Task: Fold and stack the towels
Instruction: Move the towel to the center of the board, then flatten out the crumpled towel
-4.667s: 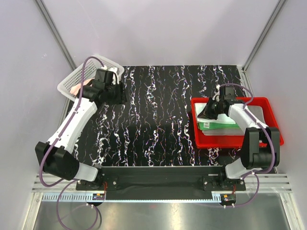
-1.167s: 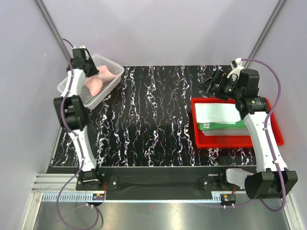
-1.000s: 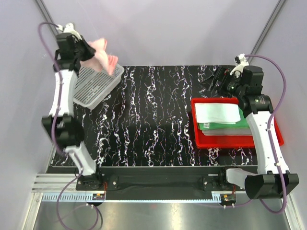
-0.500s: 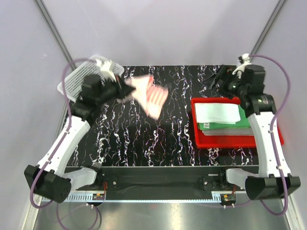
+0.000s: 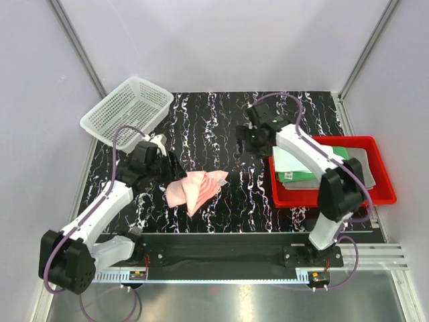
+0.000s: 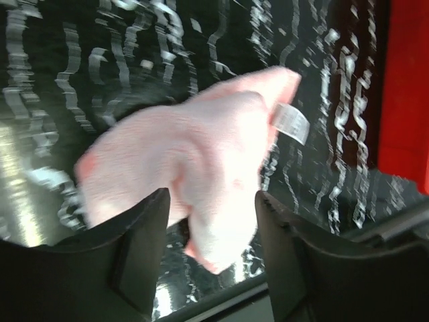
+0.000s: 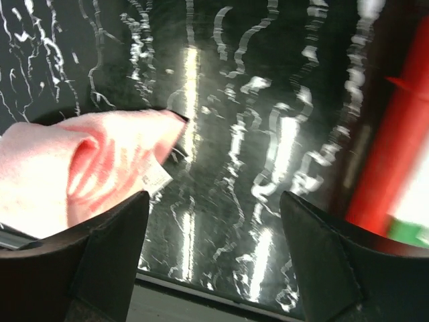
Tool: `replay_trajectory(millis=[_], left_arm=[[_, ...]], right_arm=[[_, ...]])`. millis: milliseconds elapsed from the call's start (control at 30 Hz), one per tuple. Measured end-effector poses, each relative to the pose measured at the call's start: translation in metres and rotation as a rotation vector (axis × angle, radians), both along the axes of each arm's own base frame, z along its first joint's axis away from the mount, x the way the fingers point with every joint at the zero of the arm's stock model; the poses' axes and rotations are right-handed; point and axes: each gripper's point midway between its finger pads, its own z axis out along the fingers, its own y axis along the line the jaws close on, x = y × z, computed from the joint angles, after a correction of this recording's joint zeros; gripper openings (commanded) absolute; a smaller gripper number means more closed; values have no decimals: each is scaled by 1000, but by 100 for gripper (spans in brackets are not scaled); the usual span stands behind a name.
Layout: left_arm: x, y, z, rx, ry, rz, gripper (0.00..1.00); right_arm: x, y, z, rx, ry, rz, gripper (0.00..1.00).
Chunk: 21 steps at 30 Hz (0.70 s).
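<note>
Pink towel lies long axis left-to-right, tip pointing right — left gripper, right gripper both spread wide.

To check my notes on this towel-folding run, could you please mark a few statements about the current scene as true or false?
1. The pink towel lies crumpled on the table, outside the tray. True.
2. The white basket has a towel in it. False: it is empty.
3. The right tool is open and holds nothing. True.
4. The red tray is empty. False: folded towels are stacked in it.
5. The left tool hangs over the red tray. False: it is at the pink towel, left of the tray.
</note>
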Motion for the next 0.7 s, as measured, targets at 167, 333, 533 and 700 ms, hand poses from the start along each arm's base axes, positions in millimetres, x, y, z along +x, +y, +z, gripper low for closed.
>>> replay_trajectory(millis=[167,333,533,700], left_arm=[[8,23,31,71,-94,105,62],[8,27,43,70,-129,121,61],[-7,12,-4,12,0,78,59],[-17,0,-40,-18,138,39,57]], right_arm=[[7,44,-31,50,53,86,57],[8,63,-55,100,96,131,54],[2,79,-84,141,152,192,55],[-10,84,-95,163,182,217,56]])
